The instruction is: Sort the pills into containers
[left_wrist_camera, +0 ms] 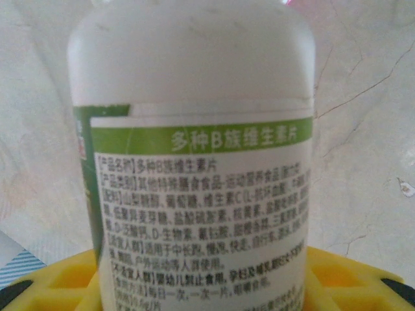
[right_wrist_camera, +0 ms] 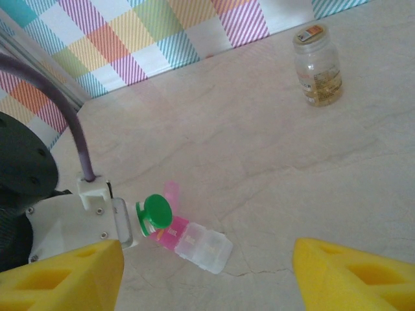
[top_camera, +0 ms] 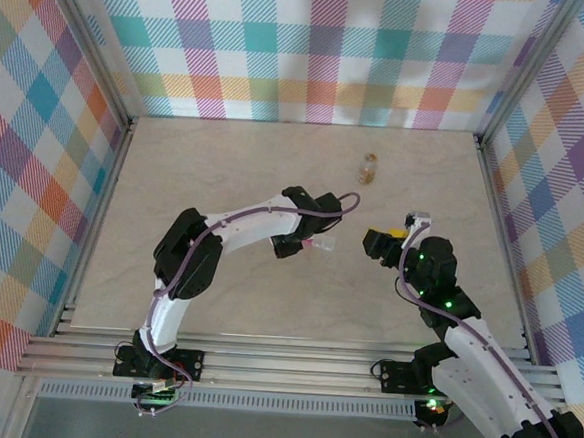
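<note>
Near the middle of the worktop [top_camera: 226, 164] lies the pill box [right_wrist_camera: 198, 241], a short strip of square compartments, pink at one end and clear at the other. Its long axis runs roughly across the worktop from the left gripper [top_camera: 300, 244] toward the right gripper [top_camera: 389, 236], with the pink end on the left gripper's side. A pink flap stands up at that end, which looks like one opened lid, though that is hard to confirm.

The left gripper is clamped on a white bottle [left_wrist_camera: 201, 129] with a green label, held by its body. The bottle's green cap [right_wrist_camera: 155, 210] sits just beside, or possibly touching, the pink end of the strip. Whether the cap is sealed cannot be told.

The right gripper has its fingers spread wide and holds nothing. It faces the clear end of the strip from the other side, a little apart. A small jar [right_wrist_camera: 318, 65] with yellowish contents stands upright farther back, well away from both.

The left arm is the nearer one. Its bottle mouth is already at the pink compartments, so tipping pills there seems the likely next step.
</note>
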Robot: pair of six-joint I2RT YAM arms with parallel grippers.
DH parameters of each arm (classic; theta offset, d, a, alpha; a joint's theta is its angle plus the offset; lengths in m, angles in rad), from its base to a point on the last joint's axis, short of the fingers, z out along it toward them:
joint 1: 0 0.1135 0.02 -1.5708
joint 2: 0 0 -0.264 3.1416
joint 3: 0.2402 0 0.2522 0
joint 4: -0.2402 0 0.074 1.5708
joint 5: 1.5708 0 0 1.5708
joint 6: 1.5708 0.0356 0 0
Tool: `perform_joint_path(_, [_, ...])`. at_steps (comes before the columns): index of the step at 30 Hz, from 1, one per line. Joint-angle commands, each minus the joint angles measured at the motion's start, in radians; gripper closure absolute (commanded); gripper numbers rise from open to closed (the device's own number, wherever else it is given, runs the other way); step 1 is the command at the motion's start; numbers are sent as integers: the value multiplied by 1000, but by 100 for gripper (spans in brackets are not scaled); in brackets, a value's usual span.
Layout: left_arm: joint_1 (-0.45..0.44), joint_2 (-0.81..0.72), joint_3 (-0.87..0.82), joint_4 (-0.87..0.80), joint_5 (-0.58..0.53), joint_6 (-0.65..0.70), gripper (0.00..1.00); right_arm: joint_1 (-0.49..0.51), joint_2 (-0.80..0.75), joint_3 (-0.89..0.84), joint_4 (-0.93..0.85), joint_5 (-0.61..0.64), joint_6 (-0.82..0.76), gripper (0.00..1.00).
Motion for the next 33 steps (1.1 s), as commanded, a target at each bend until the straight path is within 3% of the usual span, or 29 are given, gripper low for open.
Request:
perform_joint_path(1, [10, 44, -8, -39, -38, 31, 100, 3, 4, 9, 34, -16, -8, 29])
perform_joint_path(6, [13, 93, 6, -61, -112, 53, 100, 3, 13, 16, 28, -23, -11, 29])
perform_joint_path(15, [14, 12, 82, -101, -156, 92, 100, 3, 12, 18, 25, -27, -8, 29])
perform_joint_path(24, [8, 5, 53, -84, -206, 163, 100, 4, 17, 20, 22, -25, -7, 29])
perform_joint_path(33, [0, 99, 32, -49, -187, 175, 100, 3, 27, 22, 23, -30, -7, 29])
